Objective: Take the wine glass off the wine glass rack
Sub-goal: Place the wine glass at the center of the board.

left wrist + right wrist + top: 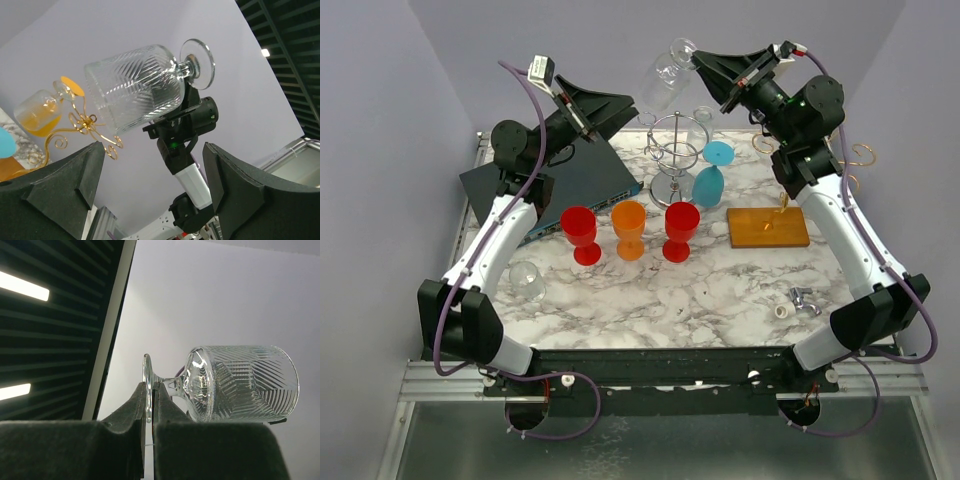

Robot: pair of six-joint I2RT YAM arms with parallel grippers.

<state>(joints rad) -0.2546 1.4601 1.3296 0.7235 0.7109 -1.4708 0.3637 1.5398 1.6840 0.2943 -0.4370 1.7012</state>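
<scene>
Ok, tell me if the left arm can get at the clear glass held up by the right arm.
Probably yes: the left pincer stands open facing the glass, with nothing between them; the right pincer grips only its foot.

**Layout of the worktop (720, 290).** The wine glass rack (672, 150) stood at centre rear, with an inverted glass (712, 175) at its right side. Before it ran a row of three: left goblet (582, 232), middle goblet (629, 228), right goblet (681, 230). A flat box (582, 178) lay rear left, a board (767, 227) right of the rack, a tipped glass (527, 281) front left, and small fittings (800, 298) front right. A second rack (861, 158) stood far right. The wine glass (665, 78) was aloft above the rack, its foot clamped in the right tool (700, 62). The left tool (620, 108), jaws apart, lay left of it without touching.
</scene>
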